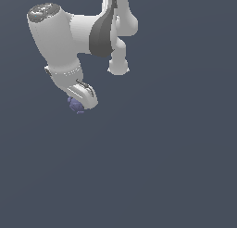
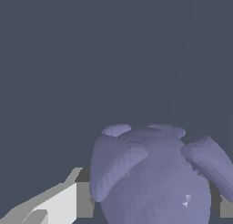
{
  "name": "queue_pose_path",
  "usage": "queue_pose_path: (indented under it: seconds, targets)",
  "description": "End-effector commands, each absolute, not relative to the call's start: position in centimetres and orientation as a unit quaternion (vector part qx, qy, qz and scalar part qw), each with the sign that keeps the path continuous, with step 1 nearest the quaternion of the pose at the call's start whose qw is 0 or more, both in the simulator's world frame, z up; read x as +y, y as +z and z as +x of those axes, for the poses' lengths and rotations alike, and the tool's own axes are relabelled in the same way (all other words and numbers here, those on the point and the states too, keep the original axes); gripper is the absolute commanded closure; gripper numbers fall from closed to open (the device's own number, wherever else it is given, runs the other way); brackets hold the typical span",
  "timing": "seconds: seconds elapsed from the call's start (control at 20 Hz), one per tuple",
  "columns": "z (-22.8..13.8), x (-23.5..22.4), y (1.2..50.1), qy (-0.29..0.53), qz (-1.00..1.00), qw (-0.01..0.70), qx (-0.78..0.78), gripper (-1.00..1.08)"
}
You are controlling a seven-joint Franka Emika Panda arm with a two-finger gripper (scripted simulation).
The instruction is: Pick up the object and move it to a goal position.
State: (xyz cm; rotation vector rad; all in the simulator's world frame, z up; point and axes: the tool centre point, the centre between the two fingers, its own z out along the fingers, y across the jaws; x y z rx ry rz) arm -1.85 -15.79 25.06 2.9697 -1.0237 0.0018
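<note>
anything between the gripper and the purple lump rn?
Nothing visible does. The purple-blue lump sits right between the gripper fingers in the wrist view, with no other object around it. Whether the pads already touch it is unclear.

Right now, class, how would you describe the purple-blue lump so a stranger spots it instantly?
Find the white robot arm in the exterior view and follow it down to its end effector. Tucked under it sits the purple-blue lump, bumpy and petal-lobed, the only coloured thing against the plain grey ground.

Plain dark slate-blue backdrop all around the gripper, flat and featureless; no seams, edges or furniture; even, soft lighting.
</note>
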Motion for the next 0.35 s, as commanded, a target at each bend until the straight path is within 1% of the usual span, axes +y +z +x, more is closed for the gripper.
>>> queue_pose_path:
  seconds: [0.0, 0.3]
  targets:
    - [-1.58, -15.97, 25.83, 0.0, 0.945, 0.0, -0.326, 1.08]
    - [-1.33, -16.1, 26.21, 0.0, 0.945, 0.0, -0.326, 1.08]
